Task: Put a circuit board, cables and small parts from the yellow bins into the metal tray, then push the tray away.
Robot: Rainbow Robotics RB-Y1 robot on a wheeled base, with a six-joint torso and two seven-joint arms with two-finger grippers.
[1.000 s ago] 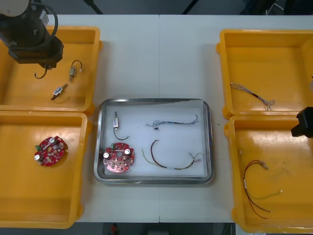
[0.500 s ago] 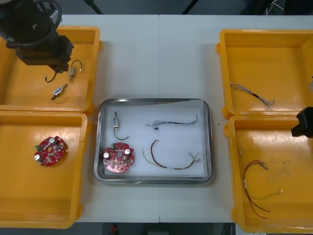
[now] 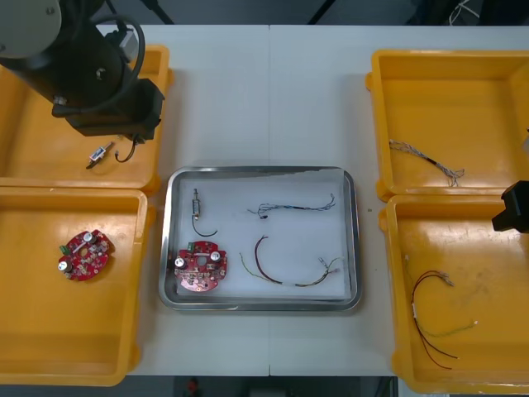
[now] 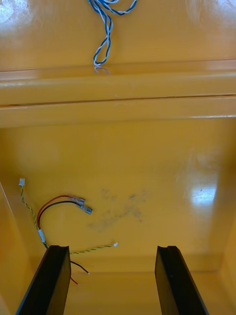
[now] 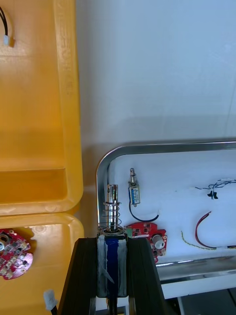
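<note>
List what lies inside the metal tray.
Inside the metal tray: a red circuit board, a small metal part, a blue and white cable and a red and yellow cable. The white lining beneath the board is covered.

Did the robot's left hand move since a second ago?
Yes. The left hand, shut on a small metal part, has moved right across the far left yellow bin, toward the metal tray.

Electronics workshop or lab, a parts-kitting station. Light tabletop (image 3: 273, 91) with a seam down its middle. Four yellow bins (image 3: 455, 99), two a side, with stock sorted by kind: round red circuit board (image 3: 83, 254), twisted blue and white cable (image 3: 426, 161), red and yellow cable (image 3: 434, 318), small metal part (image 3: 100, 154). Metal tray (image 3: 357, 240) between the bins, white inside, holding a mixed set of the same items.
</note>
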